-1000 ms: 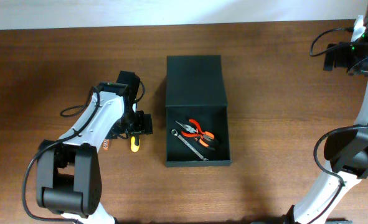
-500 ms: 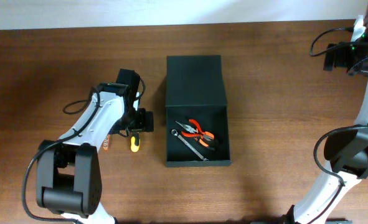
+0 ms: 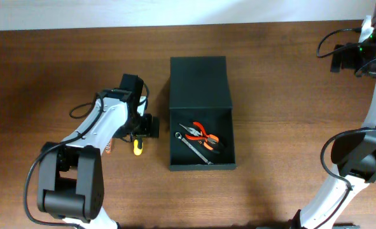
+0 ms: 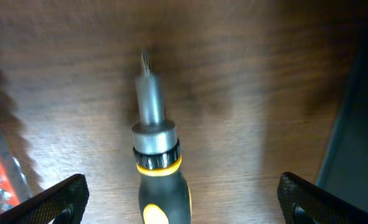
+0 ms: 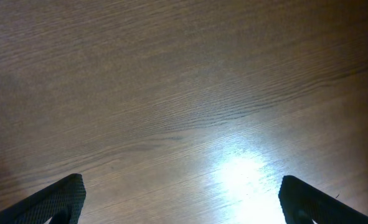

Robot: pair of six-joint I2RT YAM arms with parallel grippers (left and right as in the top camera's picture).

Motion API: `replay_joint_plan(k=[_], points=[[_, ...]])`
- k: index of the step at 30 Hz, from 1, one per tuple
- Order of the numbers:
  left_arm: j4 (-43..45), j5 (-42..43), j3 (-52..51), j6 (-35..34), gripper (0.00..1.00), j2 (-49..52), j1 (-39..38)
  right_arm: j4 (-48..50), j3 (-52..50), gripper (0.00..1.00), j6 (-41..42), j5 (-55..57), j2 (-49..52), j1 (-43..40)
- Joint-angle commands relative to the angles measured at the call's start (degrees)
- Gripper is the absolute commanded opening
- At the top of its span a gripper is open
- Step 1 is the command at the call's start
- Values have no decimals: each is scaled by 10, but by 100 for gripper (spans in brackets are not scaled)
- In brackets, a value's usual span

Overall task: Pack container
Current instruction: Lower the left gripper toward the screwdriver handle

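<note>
Container (image 3: 200, 83): mid-table (image 5: 171, 93), flap lid laid back, holding orange-handled pliers (image 3: 203, 133) and a wrench (image 3: 191, 146).
Screwdriver (image 4: 152, 118): flat on the wood, just left of the container.
My left gripper (image 4: 184, 202): fingers spread wide, straddling the screwdriver's handle without touching it.
My right gripper (image 5: 180, 199): fingers spread wide above the tabletop, well apart from the container.

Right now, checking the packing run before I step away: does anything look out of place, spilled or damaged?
Nothing looks spilled or damaged. The yellow-and-black screwdriver lies on the table beside the open container, between the open left jaws, unpacked. The orange pliers and wrench lie inside.
</note>
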Motion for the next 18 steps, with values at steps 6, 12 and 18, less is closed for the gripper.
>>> replay_joint_plan(k=[6, 12, 18], points=[[6, -24, -31, -21, 99, 4, 1, 2, -1, 99, 7, -1, 1, -1], [6, -27, -31, -45, 99, 4, 1, 2, -1, 99, 7, -1, 1, -1], [9, -34, -31, -60, 99, 4, 1, 2, -1, 99, 7, -1, 1, -1]])
